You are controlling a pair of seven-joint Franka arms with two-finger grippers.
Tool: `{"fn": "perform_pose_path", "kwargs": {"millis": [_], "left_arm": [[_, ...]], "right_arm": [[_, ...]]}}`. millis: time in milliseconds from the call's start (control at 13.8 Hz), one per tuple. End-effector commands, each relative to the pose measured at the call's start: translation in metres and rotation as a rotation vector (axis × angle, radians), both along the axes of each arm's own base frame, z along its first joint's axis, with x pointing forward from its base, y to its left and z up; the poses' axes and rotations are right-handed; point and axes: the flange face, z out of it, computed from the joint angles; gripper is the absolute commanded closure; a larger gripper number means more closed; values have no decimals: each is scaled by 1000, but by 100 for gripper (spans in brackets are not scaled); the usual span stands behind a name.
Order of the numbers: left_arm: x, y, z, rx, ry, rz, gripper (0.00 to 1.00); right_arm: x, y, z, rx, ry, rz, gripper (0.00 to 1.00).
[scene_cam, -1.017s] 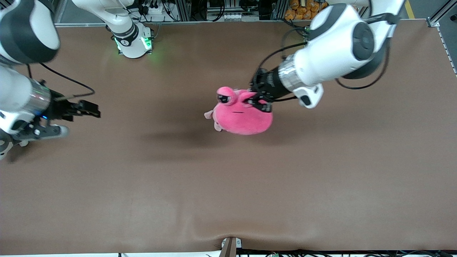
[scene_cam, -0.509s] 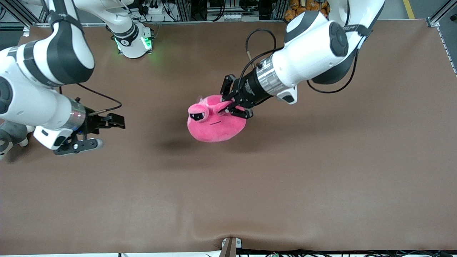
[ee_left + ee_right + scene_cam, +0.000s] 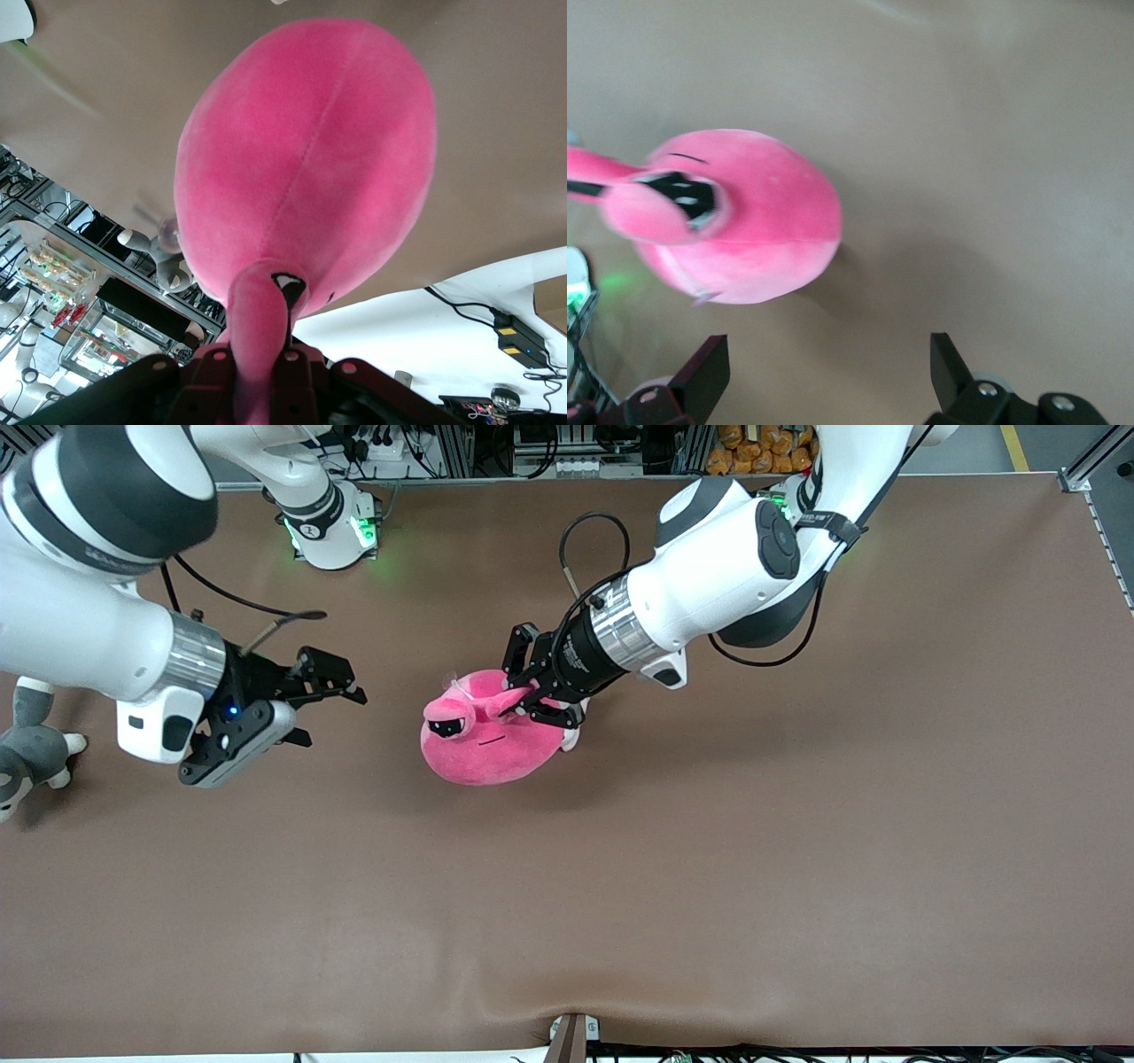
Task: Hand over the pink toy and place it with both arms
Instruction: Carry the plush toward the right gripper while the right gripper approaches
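The left gripper [image 3: 532, 691] pinched an eye stalk of the pink toy [image 3: 487, 735], carried above mid-table. At its nine o'clock, the right gripper [image 3: 332, 691] hovered wide open. A clean handover needed the toy steady while those fingers closed around its free body.

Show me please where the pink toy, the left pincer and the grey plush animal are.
pink toy [image 3: 483, 753], front view, on its round body.
left pincer [image 3: 524, 698], front view, between its fingertips at the eye stalk.
grey plush animal [image 3: 25, 748], front view, on its body.
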Motion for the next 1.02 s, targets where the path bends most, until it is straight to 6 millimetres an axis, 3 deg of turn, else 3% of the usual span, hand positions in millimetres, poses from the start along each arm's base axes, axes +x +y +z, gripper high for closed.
{"fn": "perform_pose_path", "kwargs": {"millis": [0, 218, 509, 654, 944], "left_arm": [[1, -10, 3, -29, 6, 16, 100], [-4, -18, -2, -27, 3, 3, 100], [-7, -24, -1, -34, -15, 1, 100], [-12, -30, 0, -32, -35, -7, 100], [-12, -30, -1, -26, -40, -7, 100]], "right_arm": [[-3, -2, 14, 96, -79, 148, 0], [0, 6, 20, 125, -146, 190, 0], [-11, 66, 18, 128, -214, 237, 0], [-17, 81, 4, 120, -185, 261, 0], [-28, 90, -25, 104, -111, 287, 0]]}}
